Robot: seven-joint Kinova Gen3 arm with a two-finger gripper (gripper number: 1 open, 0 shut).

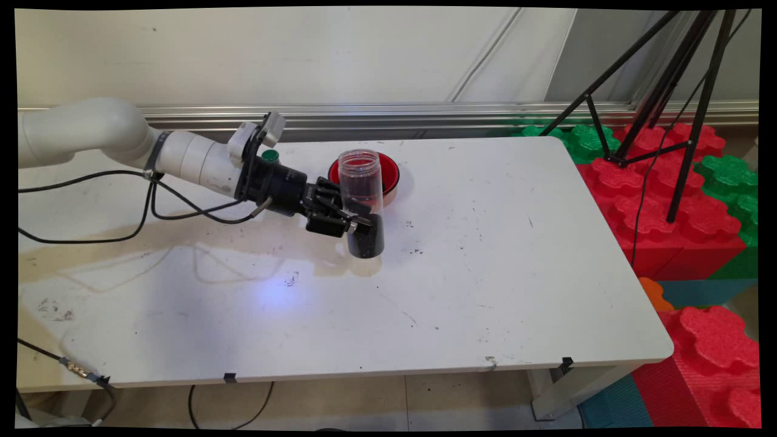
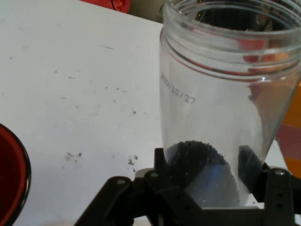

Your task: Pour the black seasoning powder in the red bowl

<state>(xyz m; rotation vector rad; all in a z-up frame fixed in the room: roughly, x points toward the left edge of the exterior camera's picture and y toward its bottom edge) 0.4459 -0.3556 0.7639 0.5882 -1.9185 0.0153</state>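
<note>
Black tape tabs (image 1: 229,378) are clinging to the bench's near rim in the main view, and farther in the white bench (image 1: 498,291) is showing a smooth, scuffed top speckled with dark crumbs. Mid-bench, the tool (image 1: 358,223) is clamping a clear plastic jar (image 1: 362,200) low on its body, around the part that is holding dark granules. The jar is standing upright with its open, threaded mouth up, its base looking to be a little above the bench; gripping it low, by the loaded end, is probably keeping it steady. Just behind the jar a round red bowl (image 1: 391,176) with a black rim is sitting on the bench. A small green cap (image 1: 270,156) is peeking out behind the wrist. Off the bench's right side, red and green foam blocks (image 1: 668,200) with lobed tops are stacked, with a black tripod (image 1: 661,91) standing over them.

In the hand view, the tool (image 2: 214,188) is pressing its fingers (image 2: 277,188) against both sides of the jar (image 2: 225,94), whose ribbed neck, printed date and black granular contents are showing through the transparent wall. The bowl's red inside (image 2: 9,179) is edging in at lower left.
</note>
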